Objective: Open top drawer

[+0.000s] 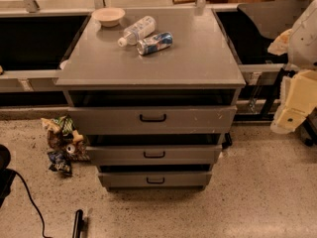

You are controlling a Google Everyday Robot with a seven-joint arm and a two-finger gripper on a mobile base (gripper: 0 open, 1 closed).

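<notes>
The top drawer [198, 120] is the widest of three grey drawers in a grey cabinet. It has a tall flat front and a small black bar handle [152, 118] at its centre. A dark gap shows between its front and the cabinet top [198, 58]. My gripper [295, 105], cream-coloured, hangs at the right edge of the view, beside the cabinet and higher than its top. It is well to the right of the handle and touches nothing on the cabinet. The white arm [304, 31] rises above it.
On the cabinet top lie a pale bowl [108, 16], a plastic bottle [137, 29] and a can [154, 42]. Two narrower drawers [188, 154] sit below. Crumpled snack bags [62, 144] lie on the floor at left. A black cable [27, 197] runs at lower left.
</notes>
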